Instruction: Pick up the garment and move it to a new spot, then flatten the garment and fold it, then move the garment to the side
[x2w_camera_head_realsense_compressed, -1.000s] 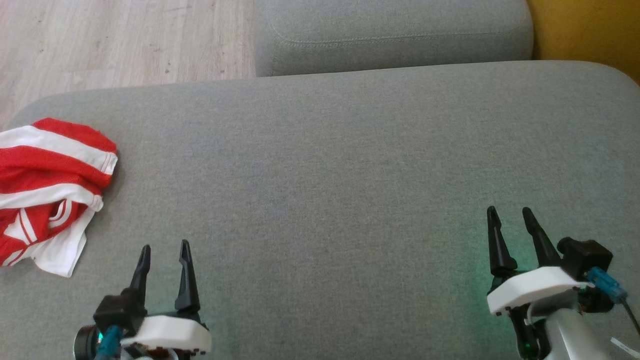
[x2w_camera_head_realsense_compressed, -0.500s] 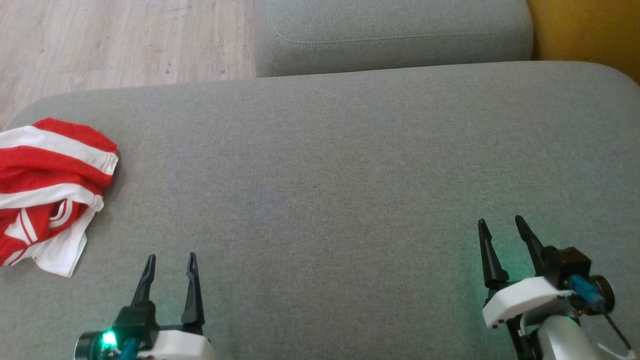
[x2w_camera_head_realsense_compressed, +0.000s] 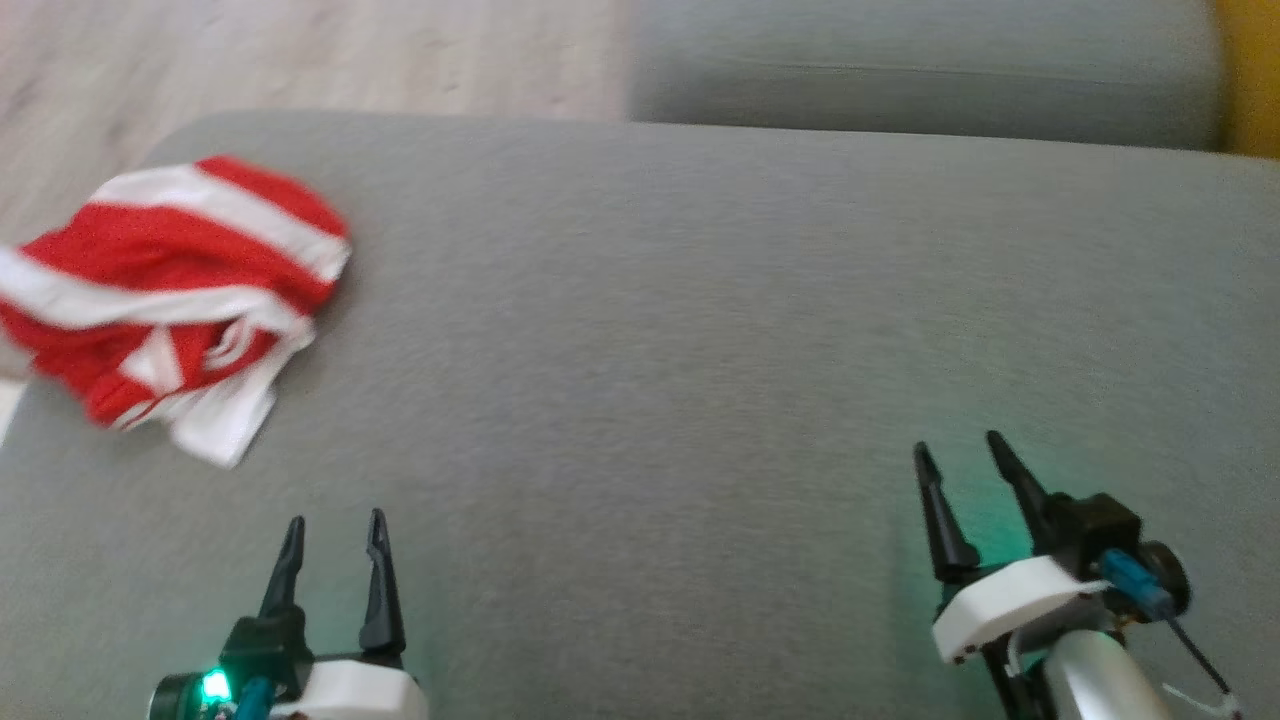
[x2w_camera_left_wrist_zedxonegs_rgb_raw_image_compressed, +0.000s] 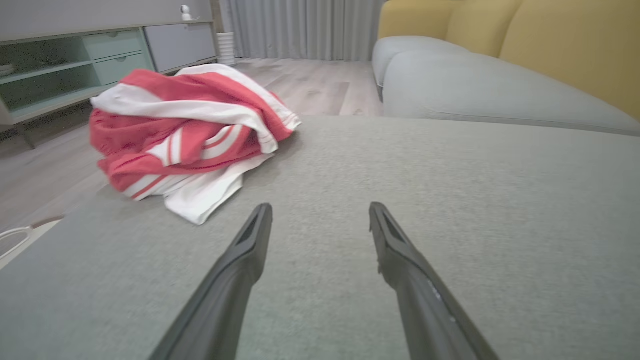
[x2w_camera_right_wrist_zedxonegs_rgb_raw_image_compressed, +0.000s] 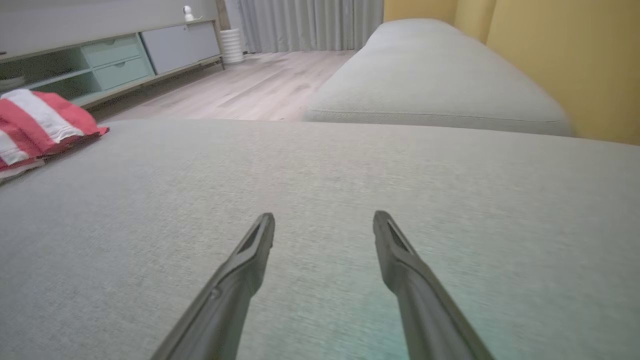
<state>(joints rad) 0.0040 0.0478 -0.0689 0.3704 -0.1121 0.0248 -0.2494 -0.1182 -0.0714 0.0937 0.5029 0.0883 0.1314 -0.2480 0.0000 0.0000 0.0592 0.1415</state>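
Note:
The garment (x2w_camera_head_realsense_compressed: 170, 300), red shorts with white panels, lies crumpled at the far left edge of the grey cushion (x2w_camera_head_realsense_compressed: 650, 330). In the left wrist view the garment (x2w_camera_left_wrist_zedxonegs_rgb_raw_image_compressed: 185, 130) sits ahead and to the left of the fingers, apart from them. The right wrist view catches one end of the garment (x2w_camera_right_wrist_zedxonegs_rgb_raw_image_compressed: 35, 125) at its left edge. My left gripper (x2w_camera_head_realsense_compressed: 332, 525) is open and empty at the lower left, well short of the garment. My right gripper (x2w_camera_head_realsense_compressed: 958, 448) is open and empty at the lower right. Both pairs of fingers hover over bare cushion.
A second grey cushion (x2w_camera_head_realsense_compressed: 900, 85) lies beyond the first. Wooden floor (x2w_camera_head_realsense_compressed: 300, 50) runs past the cushion's far left edge. A yellow sofa back (x2w_camera_left_wrist_zedxonegs_rgb_raw_image_compressed: 550, 45) rises on the right. A low cabinet (x2w_camera_left_wrist_zedxonegs_rgb_raw_image_compressed: 75, 60) stands across the room.
The head camera has swung left, so the whole scene shifts right in the picture. Both grippers have drawn back toward the near edge over the last second and stay open.

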